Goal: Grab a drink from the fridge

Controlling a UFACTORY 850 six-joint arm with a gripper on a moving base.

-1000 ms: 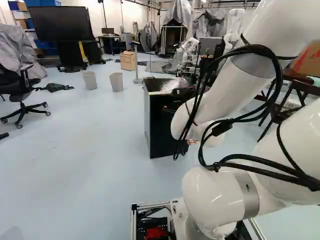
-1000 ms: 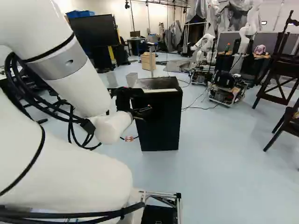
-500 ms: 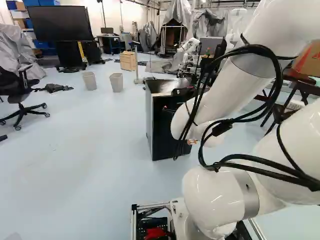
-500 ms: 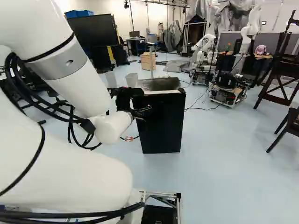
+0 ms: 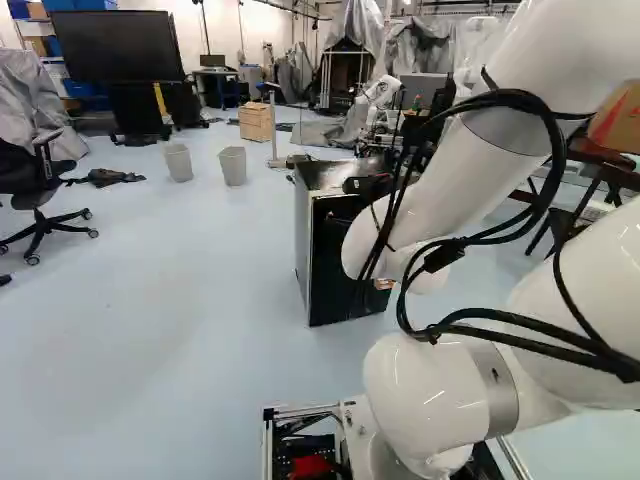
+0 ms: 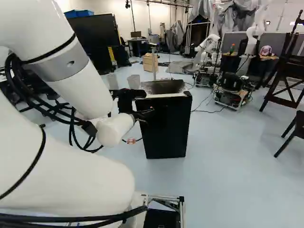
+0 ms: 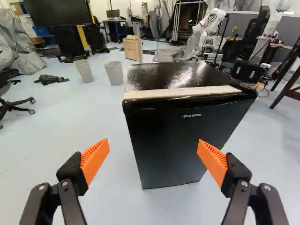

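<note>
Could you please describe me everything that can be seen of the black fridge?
The fridge is a small, boxy, black unit standing upright on the floor. Its door is plain and appears shut, with small lettering near the top; I can make out no handle. A pale strip runs along the front of the dark, glossy top, which shows whitish patches. The gripper is open before it, not touching.

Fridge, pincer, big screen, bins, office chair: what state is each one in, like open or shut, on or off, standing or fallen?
Fridge: door looks shut; standing upright.
Pincer: open, holding nothing.
Big screen: dark; whether it is off or just blank, I can't tell.
Two bins: standing upright.
Office chair: upright on its wheels.
</note>
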